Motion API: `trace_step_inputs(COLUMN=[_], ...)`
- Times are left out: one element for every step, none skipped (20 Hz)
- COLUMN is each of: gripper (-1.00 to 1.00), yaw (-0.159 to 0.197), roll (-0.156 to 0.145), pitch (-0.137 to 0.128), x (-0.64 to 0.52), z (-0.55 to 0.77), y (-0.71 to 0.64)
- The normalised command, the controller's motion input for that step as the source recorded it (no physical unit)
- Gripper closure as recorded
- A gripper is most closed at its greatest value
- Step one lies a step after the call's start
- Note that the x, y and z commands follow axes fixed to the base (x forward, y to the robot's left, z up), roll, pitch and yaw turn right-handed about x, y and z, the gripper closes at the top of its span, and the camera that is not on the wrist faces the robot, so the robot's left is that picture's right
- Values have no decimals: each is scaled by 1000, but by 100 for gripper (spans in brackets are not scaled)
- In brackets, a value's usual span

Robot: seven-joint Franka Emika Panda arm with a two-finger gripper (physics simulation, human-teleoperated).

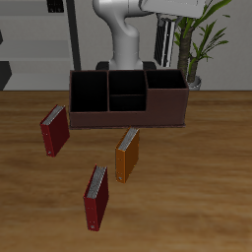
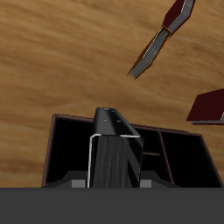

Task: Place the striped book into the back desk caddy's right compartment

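Observation:
The striped book (image 2: 114, 149), dark with faint grey stripes, stands upright between my fingers, so the gripper (image 2: 114, 182) is shut on it. Its lower end hangs over the black inside of an end section of the back desk caddy (image 2: 61, 149), the right compartment (image 2: 70, 157), next to the split middle cells (image 2: 153, 153). In the exterior view the caddy (image 1: 128, 116) is a long maroon box at the back of the table. The arm reaches over the caddy's end nearest the potted plant. I cannot make out my gripper or the book there.
An orange book (image 1: 128, 155) lies just in front of the caddy. A dark red book (image 1: 54, 131) lies near the caddy's other end, and another (image 1: 95, 197) nearer the front edge. The potted plant (image 1: 202, 44) stands behind the caddy.

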Motion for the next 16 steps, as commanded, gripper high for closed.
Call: trace_step_inputs(gripper=[100, 100, 100, 100, 100, 100, 100, 100, 100, 100, 100, 100, 100, 100, 100, 100], yaw=[-30, 28, 56, -81, 90, -14, 14, 46, 37, 32, 36, 44, 25, 0, 27, 0], roll=[-11, -17, 45, -28, 27, -28, 29, 49, 59, 20, 45, 72, 3, 0, 4, 0], pitch=[-1, -47, -14, 65, -22, -4, 8, 32, 42, 13, 0, 19, -2, 0, 48, 0], x=[-383, -392, -361, -149, -481, -277, -79, -243, -300, -74, -194, -133, -52, 17, 0, -26], z=[48, 84, 7, -64, -18, -39, -59, -55, -156, -54, -76, -57, 5, -36, -79, 29], y=[103, 110, 158, 9, 307, 152, 162, 236, 356, 122, 231, 214, 126, -70, 131, -35])
